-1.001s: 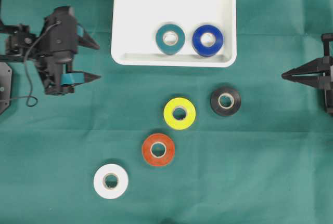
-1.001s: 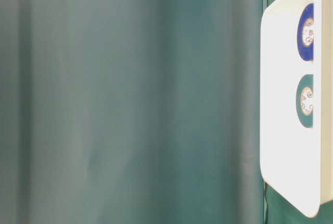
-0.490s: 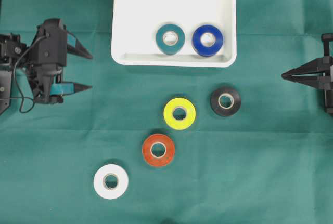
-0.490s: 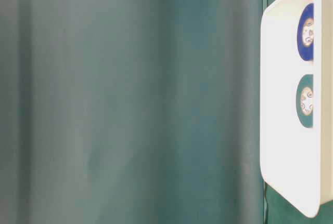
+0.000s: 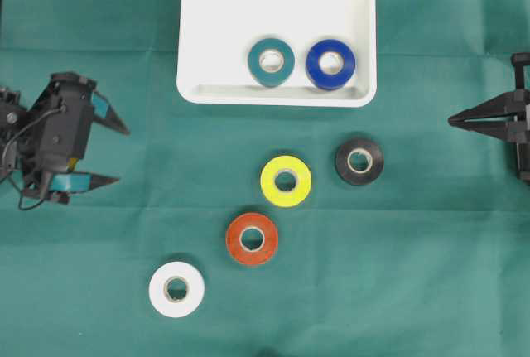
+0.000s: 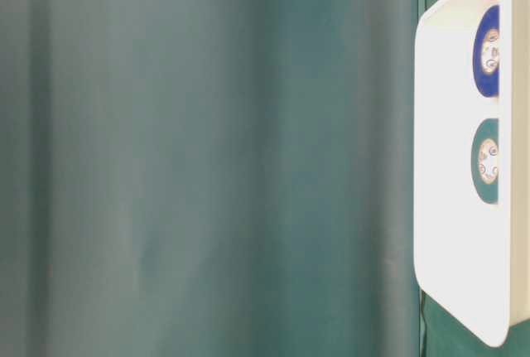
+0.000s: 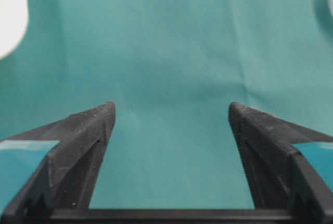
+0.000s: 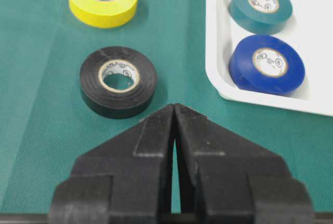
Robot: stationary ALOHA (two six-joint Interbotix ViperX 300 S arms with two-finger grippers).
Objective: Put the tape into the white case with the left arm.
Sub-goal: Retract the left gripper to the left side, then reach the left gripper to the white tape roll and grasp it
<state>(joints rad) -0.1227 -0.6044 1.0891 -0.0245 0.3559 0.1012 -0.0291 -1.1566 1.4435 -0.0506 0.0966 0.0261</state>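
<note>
The left gripper (image 5: pixel 122 156) sits at the left edge of the overhead view with its 2 teal-banded fingers (image 7: pixel 86 130) spread wide and nothing between them; in the left wrist view only bare green cloth (image 5: pixel 431 291) lies between the tips. The right gripper (image 5: pixel 452 120) waits at the right edge with its jaws pressed together, holding nothing, well to the right of the black tape (image 8: pixel 118 81).

An open stretch of cloth separates the left gripper from the 4 loose rolls. The white tape (image 5: pixel 176 289) lies nearest the front-left, the orange tape (image 5: pixel 252 238) and yellow tape (image 5: pixel 286 180) step diagonally up toward the middle, and the black tape is to the yellow one's right. All 4 lie flat and apart from each other.

The white case (image 5: pixel 215 9) lies at the top centre, near the yellow and black rolls. Inside, along its near wall, lie 2 rolls side by side: a teal tape (image 5: pixel 271 61) and a blue tape (image 5: pixel 330 64). The rest of its floor is bare.
</note>
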